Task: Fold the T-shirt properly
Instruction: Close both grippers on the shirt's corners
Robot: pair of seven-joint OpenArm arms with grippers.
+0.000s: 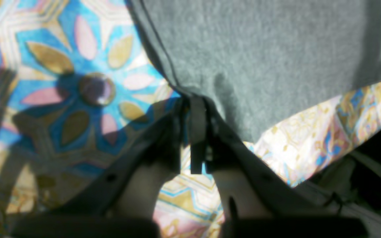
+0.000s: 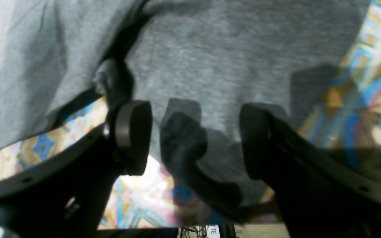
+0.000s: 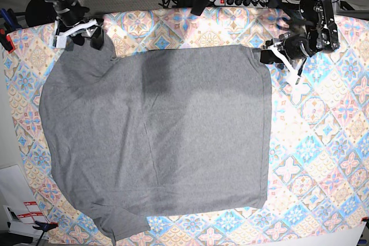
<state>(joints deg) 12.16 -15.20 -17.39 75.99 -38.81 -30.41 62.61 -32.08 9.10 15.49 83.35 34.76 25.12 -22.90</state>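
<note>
Item: the T-shirt point(image 3: 155, 142), heather grey, lying spread nearly flat on the desk point(image 3: 323, 159) over the tile-patterned tablecloth point(image 3: 340, 113). In the base view its long axis is running across the desk, with the straight hem on that view's right and the rounded shoulder end on its left.

Left end effector point(image 1: 197, 132): we are seeing it clenched on the T-shirt, pinching the garment's edge right at a far corner by the seam. In the base view this is the corner on the right, and the rest of the cloth is lying away from the tips, toward the view's left and toward the near edge of the desk.

Right end effector point(image 2: 190, 138): we are seeing its fingers spread wide, with a lobe of grey cloth lying between them in the wrist view. We are judging it as released, straddling or hovering over the far corner on the base view's left; whether a pad is touching the cloth, we cannot tell.

Governing relation: both end effectors are sitting at the far edge, one at each far corner, and the whole garment is lying nearward of them. We are judging that a fold would have to carry that far edge toward the near one, and that the right side needs closing first.
</note>
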